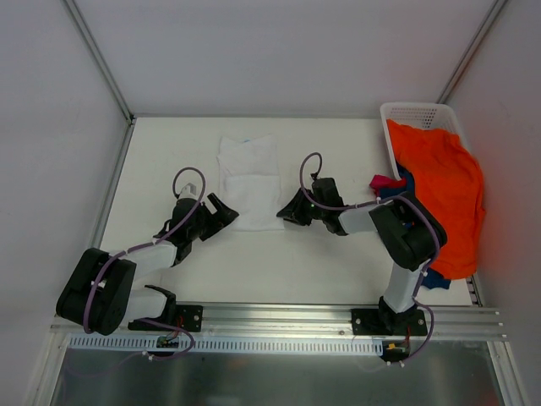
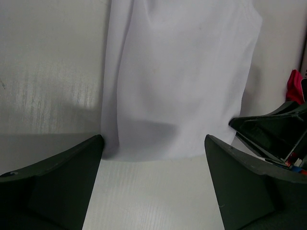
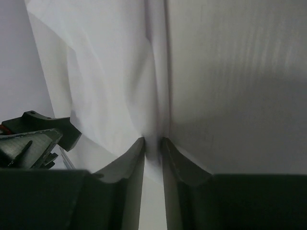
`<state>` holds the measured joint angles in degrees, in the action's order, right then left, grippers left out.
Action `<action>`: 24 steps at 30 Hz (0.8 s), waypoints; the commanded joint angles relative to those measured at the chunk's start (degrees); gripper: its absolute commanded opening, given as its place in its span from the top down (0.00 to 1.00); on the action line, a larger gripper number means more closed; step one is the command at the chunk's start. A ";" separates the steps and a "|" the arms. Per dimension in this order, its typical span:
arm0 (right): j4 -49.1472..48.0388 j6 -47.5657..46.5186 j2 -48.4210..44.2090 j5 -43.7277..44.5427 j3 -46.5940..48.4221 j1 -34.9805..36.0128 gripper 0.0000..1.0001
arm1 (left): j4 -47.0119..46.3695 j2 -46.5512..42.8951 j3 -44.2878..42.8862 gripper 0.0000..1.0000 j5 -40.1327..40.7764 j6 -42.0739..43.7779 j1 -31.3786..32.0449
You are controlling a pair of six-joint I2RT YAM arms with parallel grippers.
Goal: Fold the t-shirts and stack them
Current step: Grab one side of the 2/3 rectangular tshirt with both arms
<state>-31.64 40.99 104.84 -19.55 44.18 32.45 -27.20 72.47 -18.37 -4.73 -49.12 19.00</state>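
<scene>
The white t-shirt (image 1: 249, 182) lies partly folded in the middle of the table. My left gripper (image 1: 221, 210) is open and empty at its near left corner; in the left wrist view the shirt (image 2: 177, 81) lies just beyond the wide-apart gripper (image 2: 153, 141). My right gripper (image 1: 287, 210) is at the shirt's near right edge, shut on a fold of the white cloth (image 3: 105, 81), which is pinched in the gripper (image 3: 152, 143). The orange t-shirt (image 1: 439, 186) drapes over the basket. The navy t-shirt (image 1: 407, 184) and magenta t-shirt (image 1: 385, 181) lie beside it.
The white lattice basket (image 1: 414, 112) stands at the back right corner. Enclosure walls bound the table on the left, back and right. The right gripper's body (image 2: 273, 132) shows in the left wrist view, and the left gripper's body (image 3: 33, 139) in the right wrist view.
</scene>
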 commanded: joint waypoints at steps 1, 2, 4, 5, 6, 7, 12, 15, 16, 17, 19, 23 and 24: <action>1.14 0.05 0.90 0.92 -0.85 0.51 0.78 | 1.62 0.66 1.67 0.11 -1.51 -1.24 -0.64; 1.14 0.05 0.90 1.01 -0.94 0.51 0.83 | 1.62 0.57 1.93 0.12 -1.25 -1.24 -0.55; 1.40 0.14 0.90 1.09 -1.03 0.60 0.96 | 1.80 0.13 2.11 0.14 -1.24 -1.24 -0.63; 1.49 0.23 0.98 1.09 -1.12 0.77 0.99 | 1.80 -0.04 2.37 0.16 -0.98 -1.24 -0.55; 1.58 0.14 1.16 1.09 -1.12 0.78 1.00 | 1.80 -0.13 2.37 0.17 -0.98 -1.24 -0.55; 1.58 0.23 1.16 1.09 -1.20 0.78 1.00 | 1.89 -0.22 2.46 0.19 -0.89 -1.24 -0.55; 1.58 0.32 1.07 1.44 -1.73 0.95 0.99 | 1.98 -0.13 2.64 0.58 -0.98 -1.50 -0.55; 1.58 0.40 0.81 1.62 -2.00 1.04 0.99 | 2.06 0.13 2.64 0.79 -1.07 -1.85 -0.55; 1.58 0.40 0.63 1.62 -2.00 1.04 0.99 | 2.15 0.22 2.64 0.83 -1.16 -1.94 -0.55; 1.58 0.40 0.63 1.62 -2.08 1.04 0.99 | 2.15 0.22 2.73 0.86 -1.33 -2.03 -0.55; 1.58 0.40 0.54 1.71 -2.35 1.04 0.99 | 2.33 0.31 2.64 0.96 -1.51 -1.94 -0.55; 1.58 0.49 0.02 1.80 -3.14 1.13 0.99 | 3.03 0.04 2.64 1.00 -1.86 -1.77 -0.63; 1.58 0.49 -0.24 1.88 -3.49 1.13 0.99 | 3.38 -0.13 2.46 1.00 -2.12 -1.68 -0.55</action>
<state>-31.53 41.67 105.51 -18.87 42.39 33.04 -24.97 72.51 -16.10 -5.80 -51.29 19.00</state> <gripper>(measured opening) 0.015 0.043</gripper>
